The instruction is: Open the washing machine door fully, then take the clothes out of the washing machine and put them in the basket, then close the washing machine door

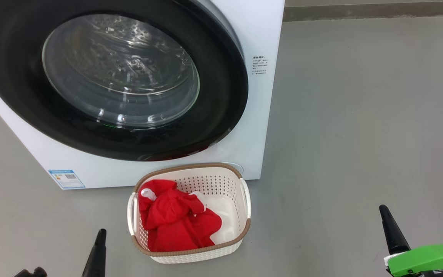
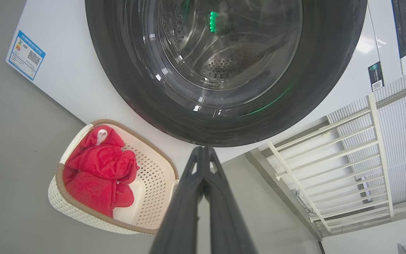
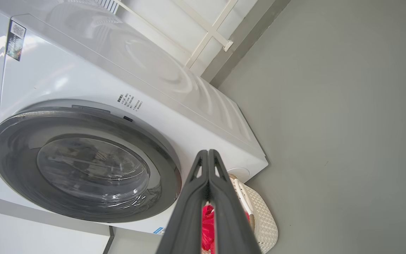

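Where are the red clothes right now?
In the head view, the clothes lie in the basket, filling its left half, on the floor right in front of the washing machine.

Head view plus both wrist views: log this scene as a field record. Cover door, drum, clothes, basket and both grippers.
door: washing machine door shut against the white washing machine
drum: perforated steel drum seen through the glass
clothes: red clothes with a little white cloth, heaped in the basket's left half
basket: basket on the grey floor, in front of the machine below the door
left gripper: left gripper shut, holding nothing, left of the basket
right gripper: right gripper shut, holding nothing, well right of the basket
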### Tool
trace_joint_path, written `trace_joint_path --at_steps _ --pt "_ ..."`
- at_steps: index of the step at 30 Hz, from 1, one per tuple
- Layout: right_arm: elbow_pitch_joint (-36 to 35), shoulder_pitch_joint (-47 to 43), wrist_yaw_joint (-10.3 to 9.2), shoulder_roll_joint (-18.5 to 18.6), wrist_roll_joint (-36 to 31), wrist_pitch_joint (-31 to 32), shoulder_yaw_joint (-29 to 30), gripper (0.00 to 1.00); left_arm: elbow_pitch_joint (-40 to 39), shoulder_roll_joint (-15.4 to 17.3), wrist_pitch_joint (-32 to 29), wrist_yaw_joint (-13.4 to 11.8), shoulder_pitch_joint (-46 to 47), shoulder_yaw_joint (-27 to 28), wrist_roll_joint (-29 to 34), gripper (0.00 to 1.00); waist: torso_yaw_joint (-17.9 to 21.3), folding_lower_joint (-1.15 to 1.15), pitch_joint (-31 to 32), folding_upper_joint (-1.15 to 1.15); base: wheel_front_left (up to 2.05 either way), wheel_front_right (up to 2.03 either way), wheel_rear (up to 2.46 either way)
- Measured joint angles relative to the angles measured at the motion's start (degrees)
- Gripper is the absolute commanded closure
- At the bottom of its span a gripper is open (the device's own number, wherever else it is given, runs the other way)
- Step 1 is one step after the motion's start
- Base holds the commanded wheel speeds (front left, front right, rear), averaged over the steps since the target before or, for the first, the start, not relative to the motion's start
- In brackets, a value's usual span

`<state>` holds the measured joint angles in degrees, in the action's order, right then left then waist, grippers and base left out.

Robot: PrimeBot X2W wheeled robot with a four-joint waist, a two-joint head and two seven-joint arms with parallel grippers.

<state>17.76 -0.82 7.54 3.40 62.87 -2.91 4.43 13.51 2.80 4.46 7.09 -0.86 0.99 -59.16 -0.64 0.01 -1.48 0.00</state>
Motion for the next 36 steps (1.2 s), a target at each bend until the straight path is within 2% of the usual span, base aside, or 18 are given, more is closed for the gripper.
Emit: trace_joint_path --at_steps 36 --pt "-1.27 2.81 -0.01 -0.42 19.16 5.98 2.02 1.00 1.10 0.15 -5.98 0.00 2.61 0.89 -22.30 1.00 0.42 0.00 0.87 0.00 0.00 0.00 0.00"
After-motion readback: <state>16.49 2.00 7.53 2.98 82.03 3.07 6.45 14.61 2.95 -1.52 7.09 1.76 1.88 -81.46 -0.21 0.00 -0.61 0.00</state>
